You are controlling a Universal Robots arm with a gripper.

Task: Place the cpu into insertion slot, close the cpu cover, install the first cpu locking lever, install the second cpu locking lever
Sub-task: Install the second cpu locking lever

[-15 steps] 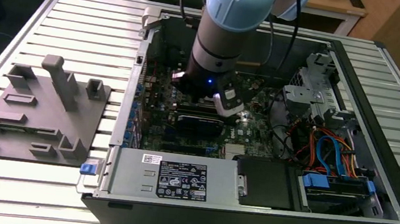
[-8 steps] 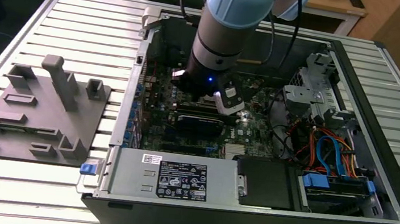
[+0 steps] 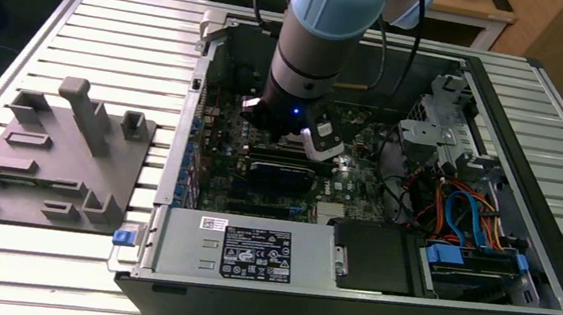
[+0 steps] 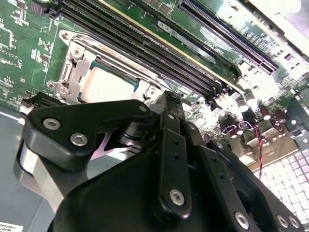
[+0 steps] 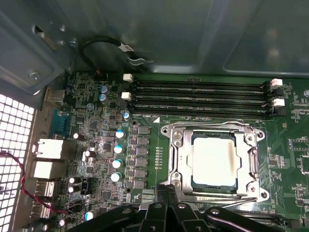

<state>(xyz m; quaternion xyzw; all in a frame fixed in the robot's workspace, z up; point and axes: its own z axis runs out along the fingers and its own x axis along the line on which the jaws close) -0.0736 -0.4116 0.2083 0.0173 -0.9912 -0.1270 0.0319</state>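
The gripper [image 5: 166, 208] hangs low over the motherboard [image 5: 96, 145] inside the open computer case [image 3: 527, 260], its black linkage crowding the foreground in both wrist views. The fingertips look drawn together with nothing visibly between them, though the linkage hides the very tips, so I cannot tell for certain.

Just beyond the tips lies the socket. In the first wrist view the cpu [image 5: 214, 162] sits flat in the insertion slot, its pale square top showing through the cut-out of the cpu cover [image 5: 179, 159], which lies down around it — placing and closing both look done. The gripper stands at a corner of the socket, on an edge beside memory slots [image 5: 203, 99], right by the thin locking lever [image 5: 212, 197] that runs along that edge, parallel to the slots. Whether the tips touch the lever I cannot tell.

In the exterior view the arm [image 3: 317, 41] comes straight down into the case, with a grey parts tray [image 3: 55, 162] well apart on the exterior view's left.
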